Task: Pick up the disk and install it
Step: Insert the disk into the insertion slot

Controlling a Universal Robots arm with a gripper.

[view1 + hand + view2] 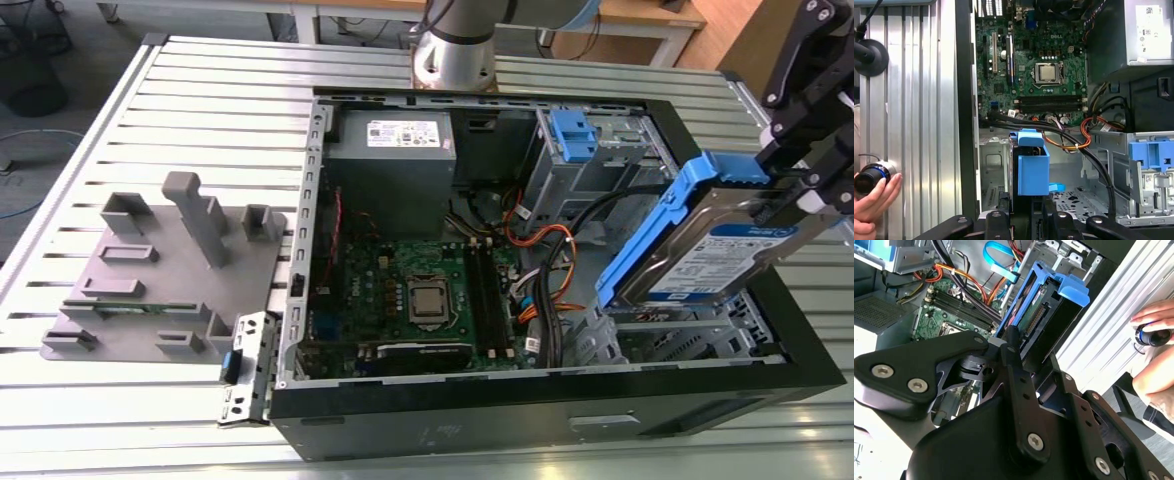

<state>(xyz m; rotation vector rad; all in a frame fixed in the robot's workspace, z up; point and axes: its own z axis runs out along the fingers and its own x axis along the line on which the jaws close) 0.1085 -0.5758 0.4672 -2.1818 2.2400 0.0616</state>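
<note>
Gripper [1029, 212] linkage sits nearest my lens in both wrist views, jaws clamped on the disk [694, 250]. I see the disk tilted above the open computer case [534, 400]. Exterior view shows its label; first wrist view shows a person's hand [874, 200] beside the case.

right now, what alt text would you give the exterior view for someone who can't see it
The gripper holds the disk, a silver drive in a blue bracket, tilted above the open computer case at the exterior view's right. Inside lies the bare motherboard; a grey fixture sits on the slatted table at that view's left.
</note>
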